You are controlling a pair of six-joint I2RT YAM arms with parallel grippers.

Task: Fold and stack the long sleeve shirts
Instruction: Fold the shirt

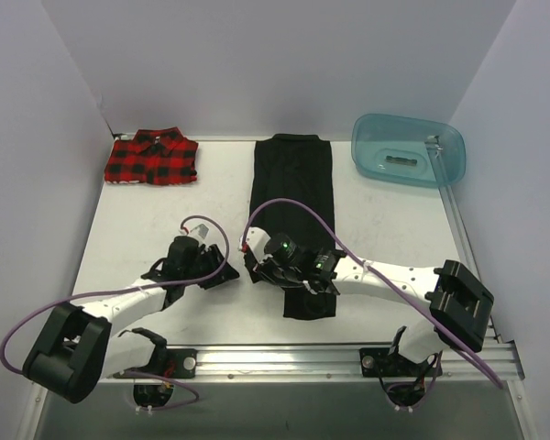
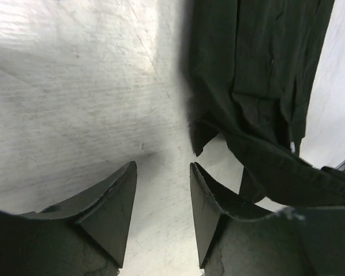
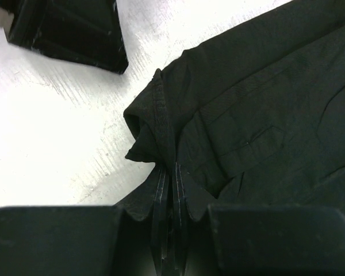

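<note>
Pale walls (image 1: 257, 55) enclose a scuffed white table (image 1: 394, 220) (evenly lit) with a metal rail (image 1: 284, 362) at its near edge.

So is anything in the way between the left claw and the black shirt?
Nothing visible. Only bare table lies between the left gripper and the black shirt; the right gripper pinches the shirt's edge nearby.

Bright, even overhead light casts soft shadows, glare streaks the white table (image 2: 75, 69), and the black shirt (image 3: 264, 115) loses fold detail.
</note>
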